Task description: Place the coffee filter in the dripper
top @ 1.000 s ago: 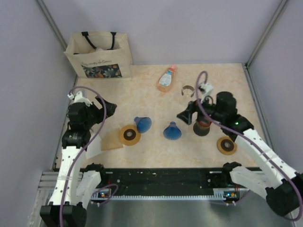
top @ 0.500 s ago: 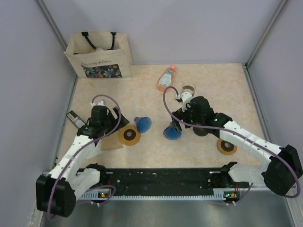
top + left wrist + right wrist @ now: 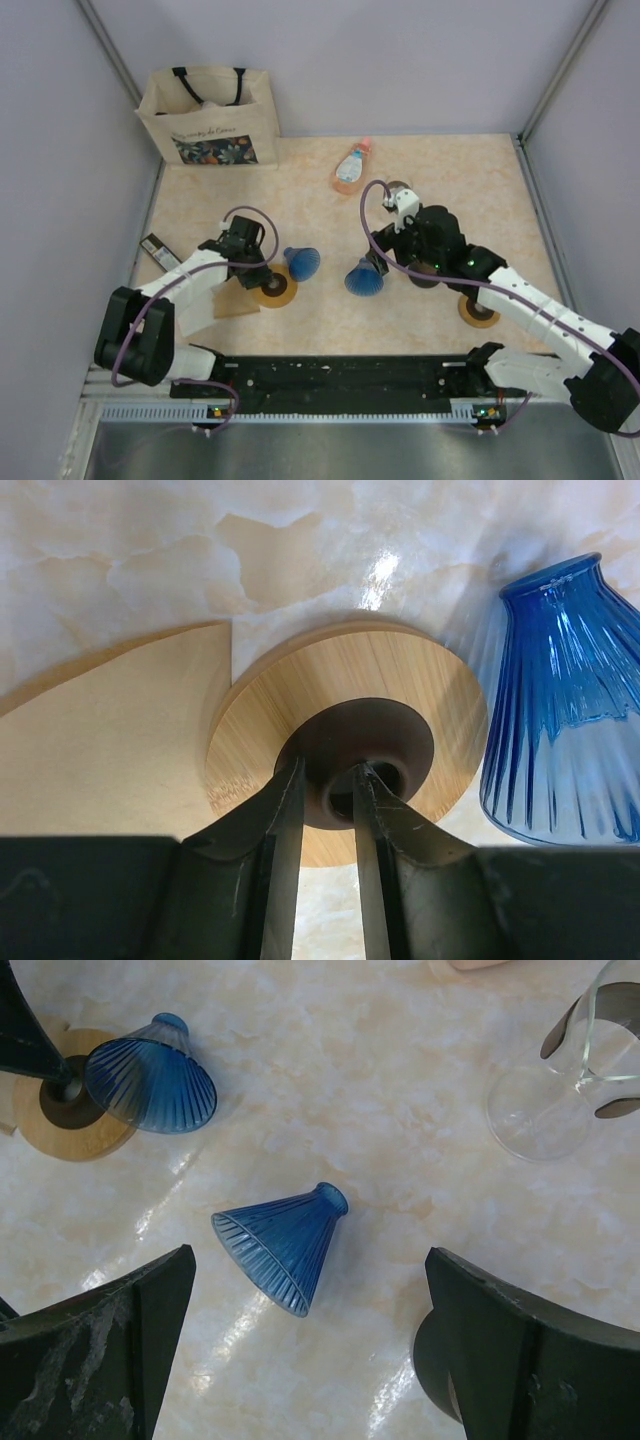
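The coffee filter (image 3: 110, 730) lies flat on the table (image 3: 450, 170), a tan paper fan whose edge touches the wooden stand (image 3: 400, 680); nothing holds it. The left gripper (image 3: 328, 770) is low over that stand, jaws drawn narrow with the wall of the dark collar (image 3: 400, 735) between them, apparently pinching it. The right gripper (image 3: 308, 1260) hangs spread wide and empty above the second blue dripper (image 3: 280, 1245), which lies on its side. The first blue dripper (image 3: 560, 700) also lies tipped over, just beside the stand. Neither cone is upright, so the task looks barely begun.

Hazards noted:
- Any pull on the collar may drag the stand across the filter, creasing or shifting it.
- The same pull may nudge the adjacent glass cone and set it rolling.
- The filter is thin and flat to the surface, so fingertips may slide over it without catching an edge.
- Ribbed glass may slip or squirt sideways if the right jaws close off-centre.
- The glass carafe (image 3: 560, 1090) stands near the right arm's reach and could be struck.
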